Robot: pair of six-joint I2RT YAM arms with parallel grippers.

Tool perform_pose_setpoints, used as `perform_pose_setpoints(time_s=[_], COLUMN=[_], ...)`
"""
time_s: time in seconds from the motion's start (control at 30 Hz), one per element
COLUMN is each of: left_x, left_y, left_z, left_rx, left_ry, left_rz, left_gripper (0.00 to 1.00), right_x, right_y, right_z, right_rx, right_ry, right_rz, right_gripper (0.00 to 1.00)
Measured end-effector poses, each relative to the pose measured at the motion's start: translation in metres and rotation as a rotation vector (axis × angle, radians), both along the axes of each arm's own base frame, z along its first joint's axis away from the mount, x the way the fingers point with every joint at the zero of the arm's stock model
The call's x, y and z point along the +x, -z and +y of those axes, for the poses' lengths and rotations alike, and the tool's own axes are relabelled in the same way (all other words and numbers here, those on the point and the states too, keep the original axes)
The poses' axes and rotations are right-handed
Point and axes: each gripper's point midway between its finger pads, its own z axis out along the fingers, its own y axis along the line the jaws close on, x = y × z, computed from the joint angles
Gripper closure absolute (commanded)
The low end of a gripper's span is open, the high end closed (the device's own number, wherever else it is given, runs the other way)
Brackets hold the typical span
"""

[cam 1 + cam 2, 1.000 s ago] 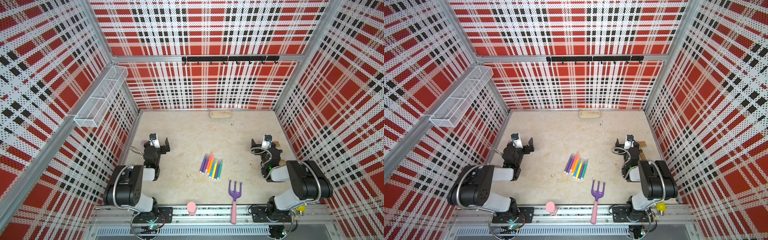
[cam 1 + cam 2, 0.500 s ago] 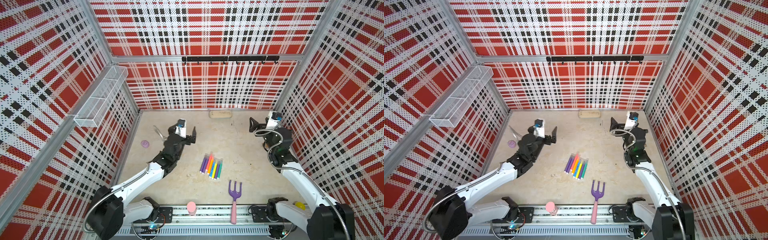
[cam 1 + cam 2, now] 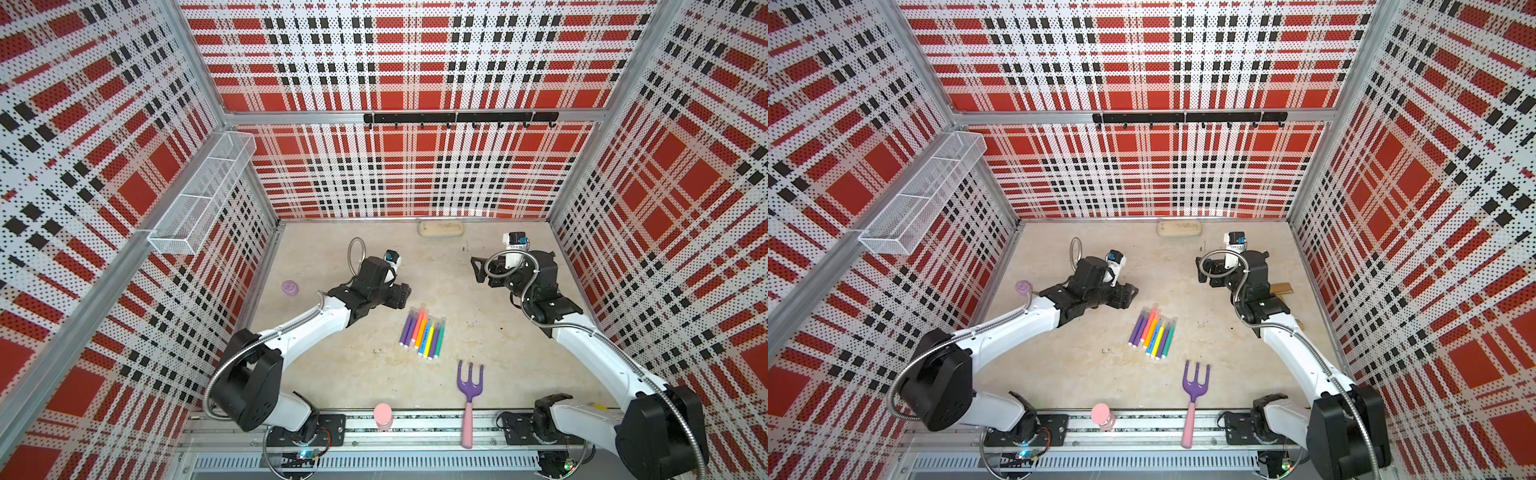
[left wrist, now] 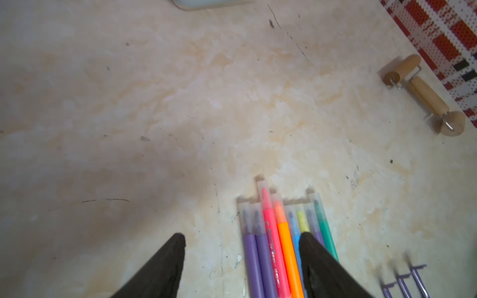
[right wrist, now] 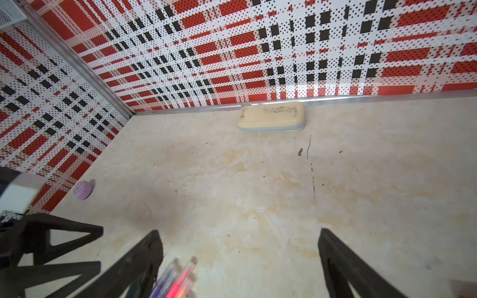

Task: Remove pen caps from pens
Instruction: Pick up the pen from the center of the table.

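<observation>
The left gripper (image 4: 242, 237) has its jaws parted a fair way with nothing pinched between them. It hangs right at the capped end of the pens (image 4: 278, 245), and in its wrist view one black finger (image 4: 317, 258) overlaps the blue and purple barrels. Can't tell from that view whether it's actually touching them.

The right gripper (image 5: 239, 233) is spread wider and is also empty. It sits off toward the back right of the table (image 3: 332, 365), well apart from the pens (image 3: 424, 332).

All eight pens lie side by side in a tight row near the middle of the table in both top views, tips pointing toward the back wall. The clear pen caps (image 4: 265, 191) are all on, and the pink-red one pokes out a bit past its neighbours.

Other stuff lying around:
- a purple garden fork (image 3: 469, 376) with a pink handle, near the front rail
- a wooden roller (image 4: 423, 95) by the right wall
- a beige pad (image 5: 271, 116) against the back wall
- a small purple round thing (image 5: 82, 189) near the left wall
</observation>
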Motion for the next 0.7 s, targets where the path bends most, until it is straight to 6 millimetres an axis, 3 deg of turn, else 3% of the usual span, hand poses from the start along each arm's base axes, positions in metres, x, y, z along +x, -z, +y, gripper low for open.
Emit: perform_pose_setpoints(time_s=[0.23,0.47,0.7], left_x=[-0.035,-0.049,-0.052], left_y=[0.047,0.059,0.083], left_z=[0.002,-0.002,0.002], left_rx=[0.061,0.081,0.151], left_ry=[0.053,0.086,0.072], left_rz=[0.16,0.191,0.23], left_gripper=[0.35,0.35,0.39], right_x=[0.001,0.008,0.01], right_y=[0.026,0.068,0.064], right_z=[0.009,0.019,0.024], right_rx=[0.008,0.022,0.047], right_ry=[-0.046,-0.079,-0.099], right_rz=[0.07,0.189,0.172], right_gripper=[0.0,0.02,0.02])
